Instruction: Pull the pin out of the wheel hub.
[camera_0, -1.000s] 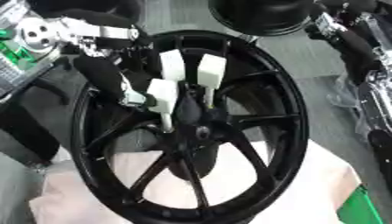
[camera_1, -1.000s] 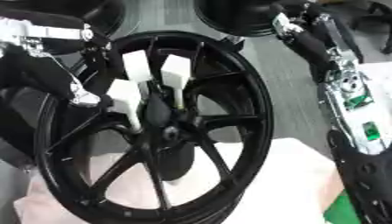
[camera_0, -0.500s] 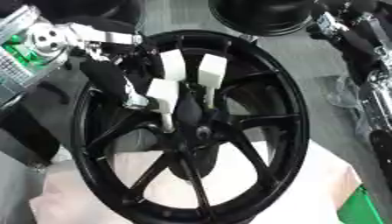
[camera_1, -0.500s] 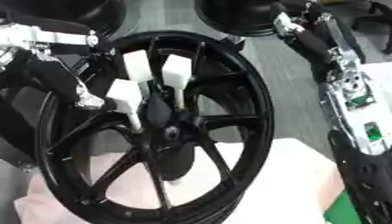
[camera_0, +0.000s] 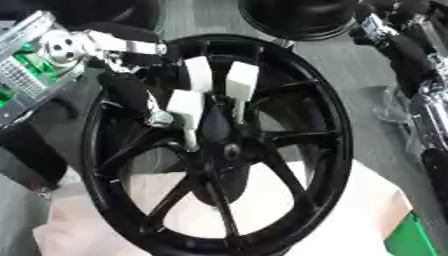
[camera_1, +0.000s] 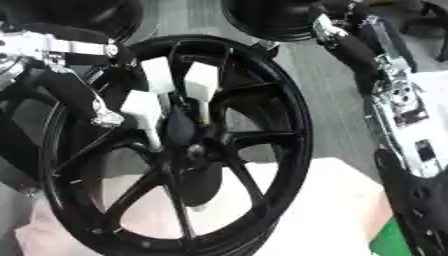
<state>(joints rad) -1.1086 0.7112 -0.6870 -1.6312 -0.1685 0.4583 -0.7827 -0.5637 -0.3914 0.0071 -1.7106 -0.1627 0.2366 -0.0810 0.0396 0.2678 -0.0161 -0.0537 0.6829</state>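
My left hand (camera_0: 188, 95) is held open to the upper left of the black glossy spoked wheel's hub (camera_0: 219, 131), at the wheel (camera_0: 325, 125) centre. Can't make out the pin or which way it points.

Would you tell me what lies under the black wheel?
A pale cloth lies under the wheel and shows between the lower spokes. The left hand is beside the hub, and no pin can be seen.
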